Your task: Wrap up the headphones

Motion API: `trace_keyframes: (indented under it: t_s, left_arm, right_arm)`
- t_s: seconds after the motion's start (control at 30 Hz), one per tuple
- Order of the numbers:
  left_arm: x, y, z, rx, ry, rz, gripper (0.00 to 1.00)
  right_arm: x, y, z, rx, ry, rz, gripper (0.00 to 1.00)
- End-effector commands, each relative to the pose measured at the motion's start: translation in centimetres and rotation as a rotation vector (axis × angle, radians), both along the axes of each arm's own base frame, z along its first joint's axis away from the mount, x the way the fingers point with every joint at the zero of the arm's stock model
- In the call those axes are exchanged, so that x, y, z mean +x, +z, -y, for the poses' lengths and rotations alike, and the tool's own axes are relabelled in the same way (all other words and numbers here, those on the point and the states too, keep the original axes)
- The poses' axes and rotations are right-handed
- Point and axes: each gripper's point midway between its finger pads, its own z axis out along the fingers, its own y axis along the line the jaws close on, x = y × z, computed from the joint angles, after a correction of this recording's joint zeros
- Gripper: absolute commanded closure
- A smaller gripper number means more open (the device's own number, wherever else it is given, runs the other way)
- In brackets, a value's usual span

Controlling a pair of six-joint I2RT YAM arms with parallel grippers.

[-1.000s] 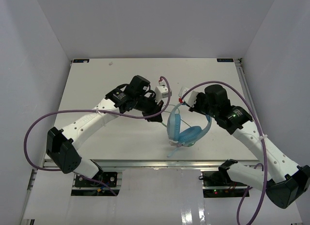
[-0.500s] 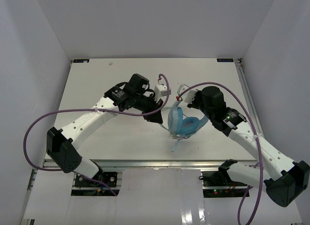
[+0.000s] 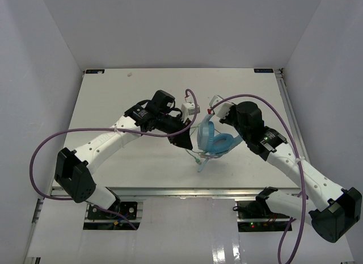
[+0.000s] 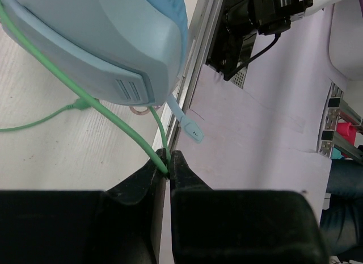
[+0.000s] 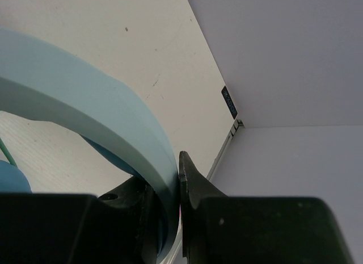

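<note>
My right tool is clenched on the headband, with the headphones at mid-worktop. My left tool pinches the green cable, and the ear cup is at its 3 o'clock seen from overhead. The left wrist view shows the cable running straight from 10 o'clock into my grip; the overhead view barely resolves it.

Close in, the headphones overrun the picture's top and left edges, and their green cable leaves at the left. The headband disappears between the right pincer fingers, its left stretch cut off.
</note>
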Motion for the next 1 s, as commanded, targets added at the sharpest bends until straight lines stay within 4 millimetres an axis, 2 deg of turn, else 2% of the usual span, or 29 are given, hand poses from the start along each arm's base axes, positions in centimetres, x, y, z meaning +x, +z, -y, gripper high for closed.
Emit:
trace_keyframes:
  t_s: [0.0, 0.13, 0.23, 0.37, 0.47, 0.63, 0.77, 0.87, 0.93, 0.97]
  left_arm:
    - [-1.2, 1.1, 0.0, -0.066, -0.046, 0.018, 0.82]
    - [-0.2, -0.5, -0.6, -0.009, -0.035, 0.085, 0.81]
    - [0.9, -1.1, -1.0, 0.042, -0.006, 0.124, 0.81]
    - [3.5, -1.8, -1.8, 0.151, 0.086, 0.199, 0.80]
    - [4.5, -1.5, -2.0, 0.174, 0.112, 0.230, 0.80]
    - [4.3, -1.5, -2.4, 0.176, 0.130, 0.234, 0.79]
    - [3.1, -3.9, -3.4, 0.198, 0.178, 0.174, 0.72]
    - [2.7, -5.2, -4.1, 0.168, 0.303, 0.130, 0.60]
    - [3.2, -5.1, -4.4, 0.119, 0.424, 0.117, 0.53]
    - [2.8, -5.4, -4.9, 0.098, 0.459, 0.108, 0.50]
  right_arm:
    - [1.2, 3.3, 1.9, 0.041, -0.116, 0.124, 0.92]
    - [1.0, 3.6, 1.9, -0.003, -0.081, 0.135, 0.92]
    - [0.5, 3.3, 1.0, -0.021, -0.010, 0.109, 0.92]
    - [-1.1, 1.3, -1.1, -0.030, 0.144, -0.010, 0.92]
    - [-1.3, 0.8, -1.4, -0.030, 0.161, -0.025, 0.92]
    - [-0.7, 0.5, -0.9, -0.043, 0.123, -0.014, 0.92]
    - [-0.2, 0.0, -0.4, -0.016, 0.079, -0.032, 0.92]
    - [0.3, 0.0, 0.0, 0.069, 0.047, -0.064, 0.92]
    - [0.5, 0.4, 0.3, 0.137, 0.030, -0.079, 0.92]
    - [0.7, 0.8, 0.6, 0.186, 0.015, -0.089, 0.92]
